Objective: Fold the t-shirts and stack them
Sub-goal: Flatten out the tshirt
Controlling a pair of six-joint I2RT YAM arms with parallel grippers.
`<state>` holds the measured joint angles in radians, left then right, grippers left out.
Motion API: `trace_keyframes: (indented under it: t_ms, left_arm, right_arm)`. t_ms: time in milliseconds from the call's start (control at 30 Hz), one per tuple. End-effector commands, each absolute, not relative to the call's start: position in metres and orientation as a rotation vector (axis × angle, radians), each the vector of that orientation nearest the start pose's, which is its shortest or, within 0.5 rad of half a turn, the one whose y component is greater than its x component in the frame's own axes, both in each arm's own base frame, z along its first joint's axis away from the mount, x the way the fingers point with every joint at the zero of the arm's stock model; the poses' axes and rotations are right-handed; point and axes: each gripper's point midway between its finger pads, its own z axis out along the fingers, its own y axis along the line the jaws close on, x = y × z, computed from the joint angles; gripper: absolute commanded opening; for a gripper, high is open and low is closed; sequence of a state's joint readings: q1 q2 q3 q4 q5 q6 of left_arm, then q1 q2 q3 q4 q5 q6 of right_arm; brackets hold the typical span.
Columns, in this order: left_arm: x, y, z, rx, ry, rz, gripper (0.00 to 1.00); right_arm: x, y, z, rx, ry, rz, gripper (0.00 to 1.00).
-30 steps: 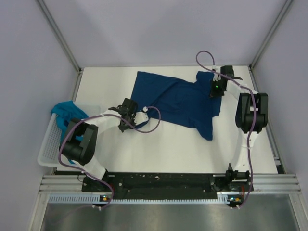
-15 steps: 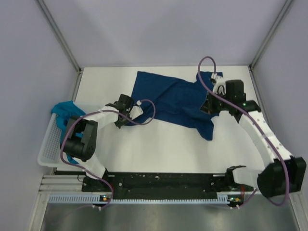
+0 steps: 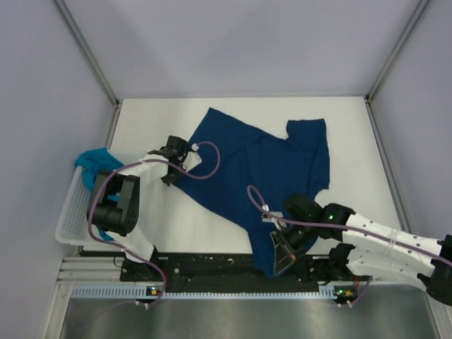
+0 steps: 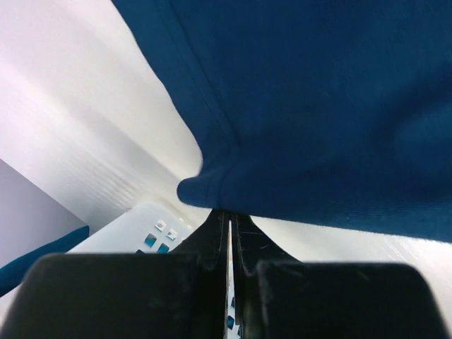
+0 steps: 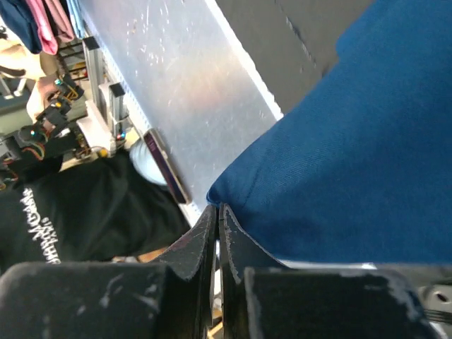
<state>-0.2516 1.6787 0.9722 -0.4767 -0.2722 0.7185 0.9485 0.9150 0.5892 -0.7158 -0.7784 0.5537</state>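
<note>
The dark navy t-shirt [image 3: 268,169] lies spread across the middle of the table, stretched between both grippers. My left gripper [image 3: 171,176] is shut on its left edge [image 4: 212,189]. My right gripper [image 3: 281,256] is shut on a corner of the same shirt [image 5: 332,169] and holds it over the near edge of the table. The printed graphic does not show. The teal t-shirt [image 3: 97,164] lies bunched in the white basket [image 3: 70,208] at the left; a bit of it shows in the left wrist view [image 4: 39,258].
The white lattice basket sits at the table's left edge and shows in the left wrist view [image 4: 141,226]. Metal frame posts rise at the back corners. The black rail with the arm bases [image 3: 233,267] runs along the near edge.
My right gripper has swung from the back right to the near edge, dragging a corner of the navy shirt with it. My left gripper has moved back and left, stretching the shirt's left edge.
</note>
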Motion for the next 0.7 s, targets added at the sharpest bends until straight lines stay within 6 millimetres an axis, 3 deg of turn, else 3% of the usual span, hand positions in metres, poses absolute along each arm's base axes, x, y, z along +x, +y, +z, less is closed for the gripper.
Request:
trace_keyframes:
  t_ms: [0, 33, 100, 133, 167, 233, 300, 367, 500, 567, 667]
  left_arm:
    - [0.349, -0.005, 0.044, 1.219, 2.457, 0.56, 0.0]
    - [0.347, -0.005, 0.043, 1.224, 2.46, 0.56, 0.0]
    - [0.34, -0.006, 0.042, 1.25, 2.465, 0.526, 0.0]
    - [0.335, -0.008, 0.041, 1.259, 2.47, 0.506, 0.0]
    - [0.331, -0.009, 0.042, 1.271, 2.468, 0.488, 0.0]
    - [0.322, -0.008, 0.041, 1.302, 2.469, 0.47, 0.0]
    - [0.315, -0.007, 0.041, 1.323, 2.46, 0.467, 0.0]
    - [0.31, -0.007, 0.04, 1.339, 2.456, 0.458, 0.0]
    - [0.303, -0.007, 0.038, 1.335, 2.466, 0.437, 0.0]
    - [0.298, -0.006, 0.035, 1.333, 2.482, 0.434, 0.0]
    - [0.288, -0.003, 0.03, 1.344, 2.504, 0.432, 0.0]
  right_arm:
    - [-0.036, 0.215, 0.133, -0.761, 2.937, 1.53, 0.0]
    - [-0.035, 0.213, 0.131, -0.752, 2.931, 1.519, 0.04]
    - [-0.026, 0.214, 0.125, -0.734, 2.918, 1.439, 0.27]
    - [-0.016, 0.215, 0.124, -0.702, 2.903, 1.381, 0.38]
    - [-0.003, 0.217, 0.124, -0.664, 2.877, 1.329, 0.55]
    - [0.032, 0.216, 0.125, -0.552, 2.823, 1.207, 0.7]
    - [0.083, 0.211, 0.138, -0.418, 2.711, 1.046, 0.73]
    - [0.145, 0.191, 0.15, -0.237, 2.597, 0.844, 0.78]
    - [0.265, 0.117, 0.173, 0.052, 2.4, 0.453, 0.77]
    - [0.309, 0.08, 0.172, 0.164, 2.348, 0.352, 0.7]
    - [0.345, 0.031, 0.148, 0.263, 2.399, 0.225, 0.58]
